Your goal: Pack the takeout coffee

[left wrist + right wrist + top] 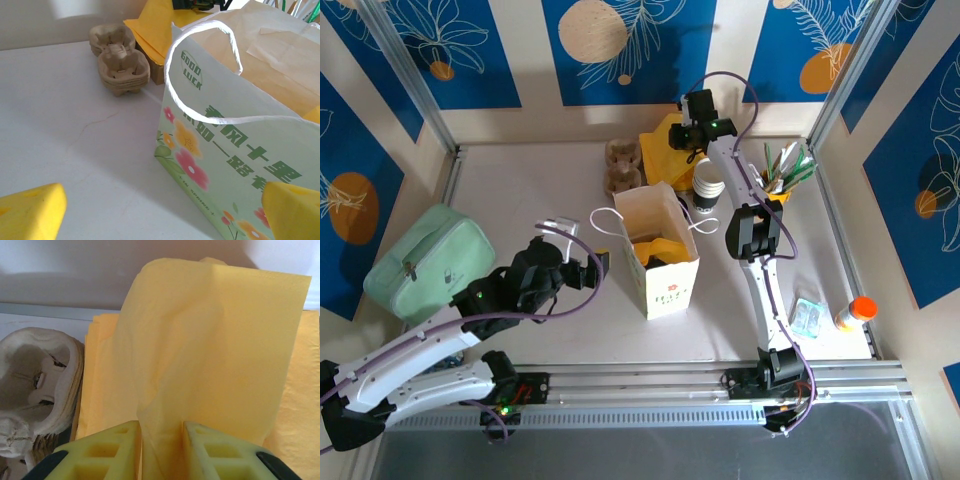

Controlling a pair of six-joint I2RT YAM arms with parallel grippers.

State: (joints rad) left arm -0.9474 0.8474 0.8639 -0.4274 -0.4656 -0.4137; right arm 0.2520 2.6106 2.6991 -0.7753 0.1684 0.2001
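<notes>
The paper bag (pixel 672 285) stands upright and open in the middle of the table (pixel 520 190), its white handles flopped outward. Yellow paper (pixel 657 246) shows inside.

The left gripper (pixel 599 265) hangs high just beside the bag's left wall, spread wide with nothing between its fingers (pixel 30 212). From its wrist I see the bag's flowered side close up.

The right arm reaches to the far edge of the table. There the right gripper (pixel 160 450) sits over a pile of yellow sheets (pixel 658 145). Its jaws stand narrow, and one yellow sheet (pixel 210 350) is bunched between them, touching both pads and rising in a loose fold above the pile. It looks pinched.

Just left of the pile lie moulded pulp cup carriers (pixel 622 165), stacked.

Right of the pile, close against the right arm, stands a stack of white-rimmed cups (pixel 708 180). A black round shape (pixel 704 207) sits just in front of it, near the bag's far right corner. It may be the lid of the coffee, but I cannot tell.

Further right a holder (pixel 782 172) bristles with green and white sticks. A mint-green pouch (pixel 425 260) lies at the left edge. An orange-capped bottle (pixel 857 312) and a small packet (pixel 807 316) lie near the front right corner.
</notes>
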